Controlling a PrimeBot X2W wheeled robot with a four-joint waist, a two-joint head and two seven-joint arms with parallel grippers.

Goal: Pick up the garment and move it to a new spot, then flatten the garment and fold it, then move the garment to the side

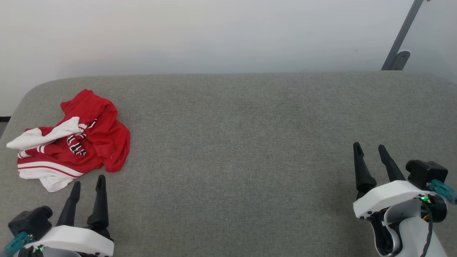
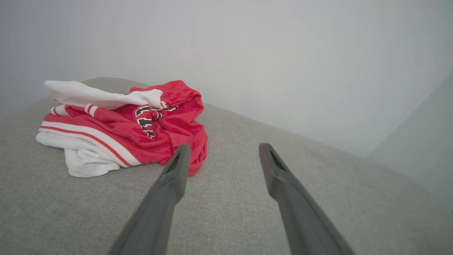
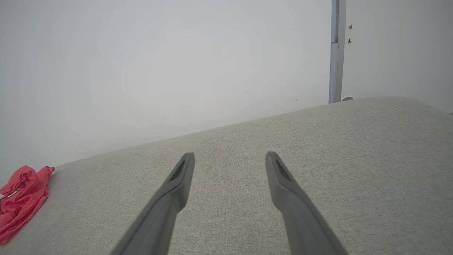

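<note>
Lettering [image 1: 76, 146] on crumpled garment [image 1: 103, 139] is unreadable; left gripper [image 1: 89, 180] and right gripper [image 1: 369, 145] gape empty.

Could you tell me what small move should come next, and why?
Probably ease the left gripper forward onto the garment: it lies crumpled ahead of its open jaws, untouched, while the right gripper sits far across the grey cushion.

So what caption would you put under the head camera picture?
Open left gripper sits just short of the crumpled red-and-white garment on a grey cushion; open right gripper far off to the side.
</note>
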